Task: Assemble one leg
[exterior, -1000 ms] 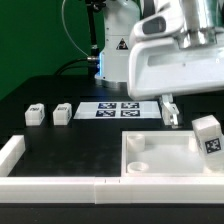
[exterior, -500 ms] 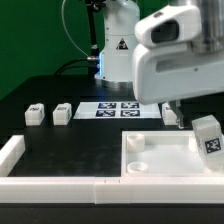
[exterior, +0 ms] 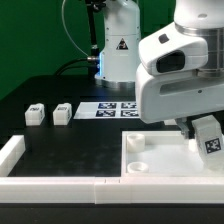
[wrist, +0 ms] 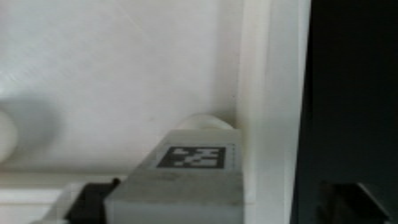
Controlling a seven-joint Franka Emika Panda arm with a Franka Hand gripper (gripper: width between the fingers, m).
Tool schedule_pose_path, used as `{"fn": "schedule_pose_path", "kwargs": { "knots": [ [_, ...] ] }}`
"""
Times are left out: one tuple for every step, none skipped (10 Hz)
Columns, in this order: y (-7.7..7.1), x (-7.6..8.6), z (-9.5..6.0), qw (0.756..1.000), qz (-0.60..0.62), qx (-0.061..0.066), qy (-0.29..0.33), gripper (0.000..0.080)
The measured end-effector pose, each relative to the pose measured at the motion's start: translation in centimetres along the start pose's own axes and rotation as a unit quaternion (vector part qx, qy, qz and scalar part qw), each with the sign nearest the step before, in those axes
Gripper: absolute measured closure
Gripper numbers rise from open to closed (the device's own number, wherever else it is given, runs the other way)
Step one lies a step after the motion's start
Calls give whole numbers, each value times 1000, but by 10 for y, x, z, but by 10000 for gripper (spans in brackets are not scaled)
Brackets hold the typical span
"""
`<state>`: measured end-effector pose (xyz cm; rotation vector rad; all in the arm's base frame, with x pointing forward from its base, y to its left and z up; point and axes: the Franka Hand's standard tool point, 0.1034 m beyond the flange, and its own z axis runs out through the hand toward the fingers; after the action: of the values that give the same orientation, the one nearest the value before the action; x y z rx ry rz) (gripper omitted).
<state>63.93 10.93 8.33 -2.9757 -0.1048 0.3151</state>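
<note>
A leg (exterior: 208, 138), a small white block with a black-and-white tag, stands at the tray's (exterior: 160, 162) edge on the exterior view's right. My gripper (exterior: 192, 128) hangs right beside it, mostly hidden by the big white hand. In the wrist view the leg (wrist: 192, 170) lies between my dark fingertips (wrist: 89, 200), next to the tray's raised wall (wrist: 270, 110). The gripper (wrist: 222, 205) is open, and its jaws straddle the leg and the wall. Two more legs (exterior: 35, 115) (exterior: 62, 113) stand on the black table at the exterior view's left.
The marker board (exterior: 112, 110) lies behind the tray near the arm's base. A long white rail (exterior: 60, 183) runs along the front, with a short rail (exterior: 12, 152) at its left end. The tray has round sockets (exterior: 138, 143).
The arm has come down and moved to the exterior view's right. The hand went from above the tray's back edge to the leg at the tray's right edge.
</note>
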Motion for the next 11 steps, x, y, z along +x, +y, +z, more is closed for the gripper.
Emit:
{"fn": "schedule_pose_path", "kwargs": {
  "knots": [
    [0, 0, 0, 1000, 0, 0, 0, 414],
    [0, 0, 0, 1000, 14, 0, 0, 414],
    [0, 0, 0, 1000, 11, 0, 0, 510],
    [0, 0, 0, 1000, 12, 0, 0, 510],
    [-1, 0, 0, 997, 79, 2, 0, 510],
    [-3, 1, 2, 991, 135, 2, 6, 510],
    [-5, 1, 2, 985, 173, 0, 19, 509],
    [-5, 1, 2, 985, 173, 0, 19, 509],
    [-5, 1, 2, 985, 173, 0, 19, 509],
    [-5, 1, 2, 985, 173, 0, 19, 508],
    [-5, 1, 2, 985, 173, 0, 19, 508]
  ]
}}
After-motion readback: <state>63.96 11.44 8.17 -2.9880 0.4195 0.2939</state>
